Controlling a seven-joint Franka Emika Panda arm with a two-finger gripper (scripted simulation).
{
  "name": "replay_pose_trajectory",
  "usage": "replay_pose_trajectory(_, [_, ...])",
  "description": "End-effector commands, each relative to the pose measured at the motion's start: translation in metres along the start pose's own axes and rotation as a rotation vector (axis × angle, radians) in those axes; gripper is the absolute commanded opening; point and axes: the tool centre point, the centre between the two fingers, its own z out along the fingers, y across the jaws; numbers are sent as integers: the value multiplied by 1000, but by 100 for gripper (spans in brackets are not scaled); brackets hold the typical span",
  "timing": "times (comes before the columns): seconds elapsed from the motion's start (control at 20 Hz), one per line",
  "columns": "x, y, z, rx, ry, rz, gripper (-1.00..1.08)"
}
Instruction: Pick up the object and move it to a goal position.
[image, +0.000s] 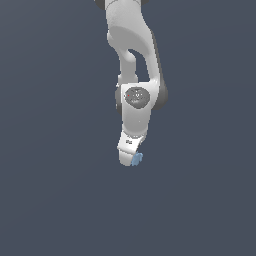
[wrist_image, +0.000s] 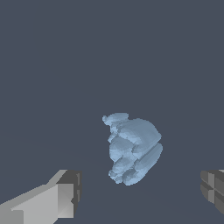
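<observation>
The object (wrist_image: 133, 148) is a small light-blue, lumpy, ridged blob lying on the dark grey surface. In the wrist view it sits between and slightly beyond my two fingertips, touching neither. My gripper (wrist_image: 140, 190) is open, its fingers (wrist_image: 65, 192) spread far wider than the blob. In the exterior view the white gripper (image: 130, 159) points down at the surface, and the object (image: 138, 158) peeks out at its tip on the exterior view's right, partly hidden by the hand. The goal position is out of view.
The white arm (image: 131, 50) comes down from the top of the exterior view. A plain dark grey surface (image: 50, 200) surrounds the gripper on all sides.
</observation>
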Motion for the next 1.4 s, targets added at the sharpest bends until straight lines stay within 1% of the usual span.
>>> replay_pose_trajectory(0.0, [1,1,2,-1,2,-48,100])
replay_pose_trajectory(0.35, [3,2,5,-4,6,-124,100])
replay_pose_trajectory(0.75, [3,2,9,-4,7,-131,100])
replay_pose_trajectory(1.15, [4,1,45,-4,7,-135,100])
replay_pose_trajectory(1.35, [4,2,55,-4,7,-136,100])
